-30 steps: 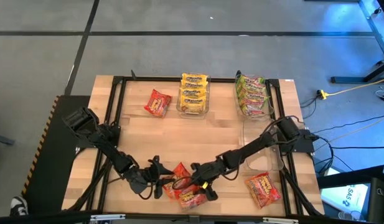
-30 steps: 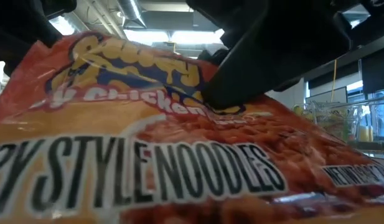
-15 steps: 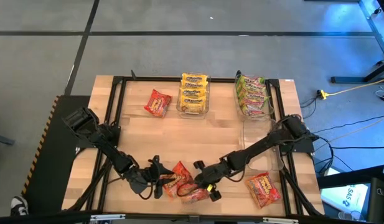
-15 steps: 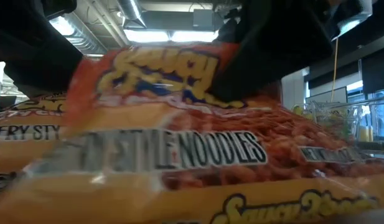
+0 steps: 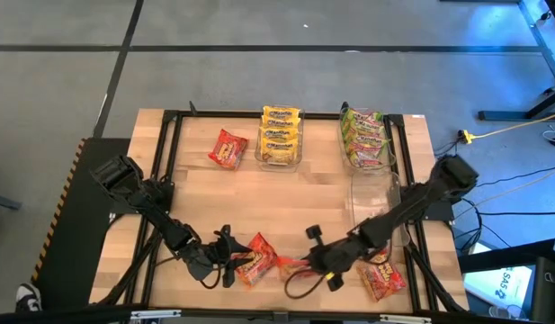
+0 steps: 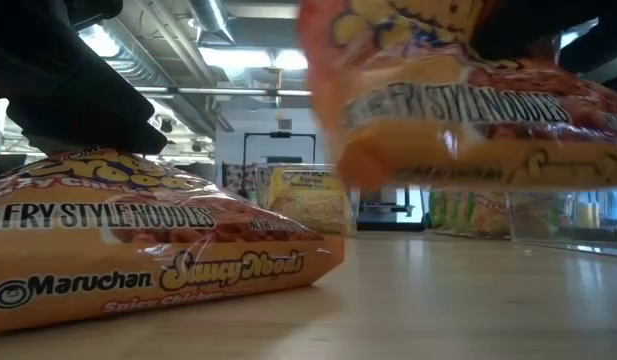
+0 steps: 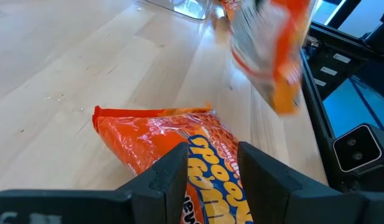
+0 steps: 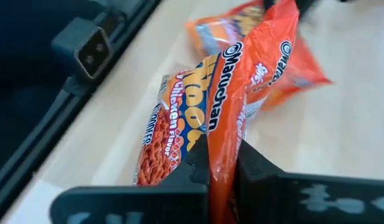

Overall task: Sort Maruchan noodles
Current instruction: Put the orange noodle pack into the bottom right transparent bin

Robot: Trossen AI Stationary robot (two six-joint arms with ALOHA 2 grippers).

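While right gripper [image 5: 306, 267] pinches one red-orange packet [image 8: 232, 99], three lie loose

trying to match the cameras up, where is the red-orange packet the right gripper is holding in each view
High view: held packet near the table's front edge, at the right gripper.
Low view: upper right, blurred, off the table.
Left wrist view: upper right, blurred.
Right wrist view: centre, pinched edge-on.
Shared landmark: the other red-orange packet lying at the left gripper.
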